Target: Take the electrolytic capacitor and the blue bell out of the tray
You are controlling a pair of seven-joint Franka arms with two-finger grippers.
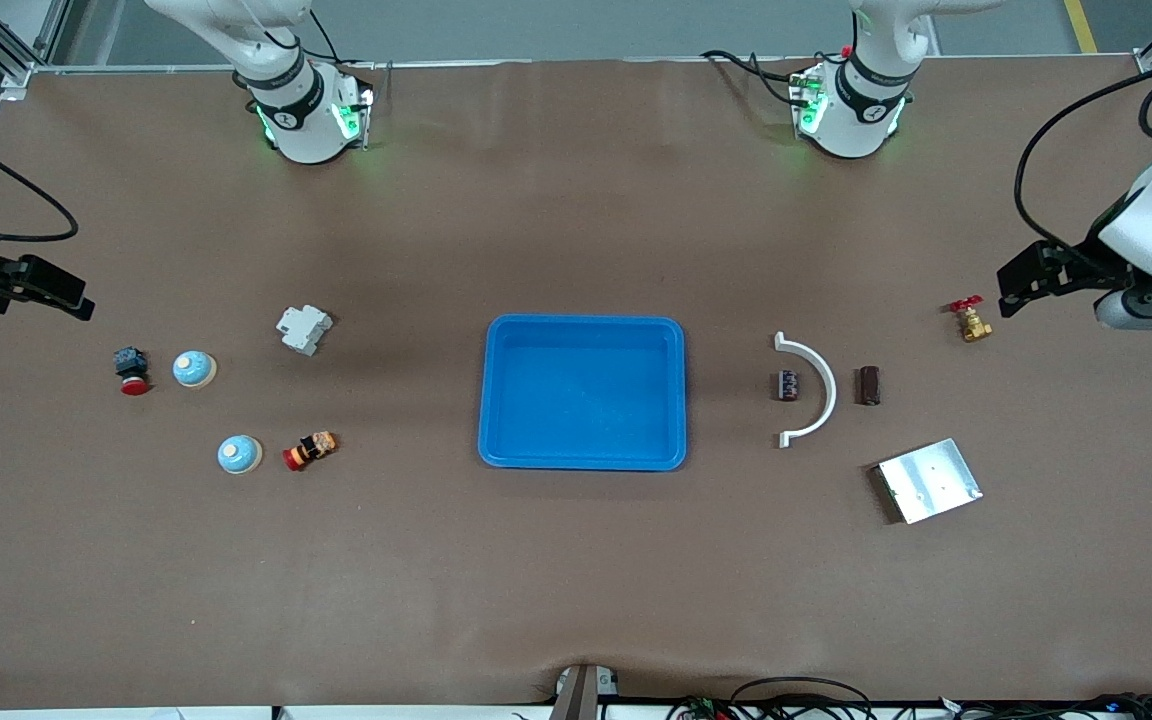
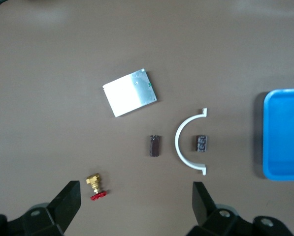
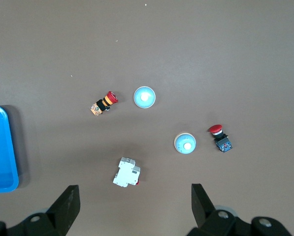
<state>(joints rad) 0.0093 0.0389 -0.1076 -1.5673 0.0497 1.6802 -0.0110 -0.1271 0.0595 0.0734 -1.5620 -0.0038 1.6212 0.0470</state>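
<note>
Front view: blue tray (image 1: 584,392) sat mid-table and looked empty. Two blue bells (image 1: 195,369) lay on the table toward the right arm's end; a dark capacitor (image 1: 868,385) lay toward the left arm's end, beside a white curved bracket (image 1: 808,389). Nothing looked left to lift out.

Left wrist view: left gripper (image 2: 137,206) hung over the brass valve (image 2: 95,185), jaws wide, empty.

Right wrist view: right gripper (image 3: 135,206) hung by the white breaker (image 3: 126,173), jaws wide, empty. Advice: check the tray before any reach.
</note>
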